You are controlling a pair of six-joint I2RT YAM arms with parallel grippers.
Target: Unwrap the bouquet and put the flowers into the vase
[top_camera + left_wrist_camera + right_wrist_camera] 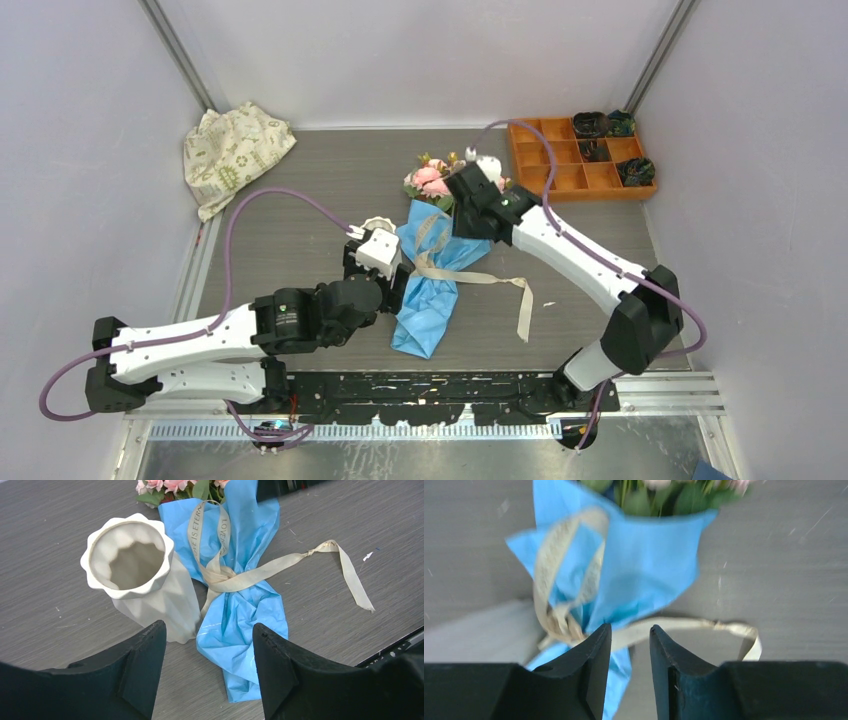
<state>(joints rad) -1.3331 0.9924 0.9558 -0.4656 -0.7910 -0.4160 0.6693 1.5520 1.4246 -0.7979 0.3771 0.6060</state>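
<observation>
Two arms flank the bouquet [432,285] in the top view. It lies at the centre of the table [300,205], flowers [428,180] toward the far edge, the right arm [560,245] nearer them.

Left wrist: the left gripper [209,630] gapes empty, and the vase [142,580] stands upright just beside the bouquet.

Right wrist: the right gripper [630,635], narrowly parted, grips nothing, with the ribbon [684,625] just beyond.

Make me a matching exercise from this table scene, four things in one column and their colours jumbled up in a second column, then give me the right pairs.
Things:
1. vase
2. ribbon
3. wrap
4. tray

Colours:
A. orange
B. blue
C. white
D. beige

Pairs: 1-C, 2-D, 3-B, 4-A
</observation>
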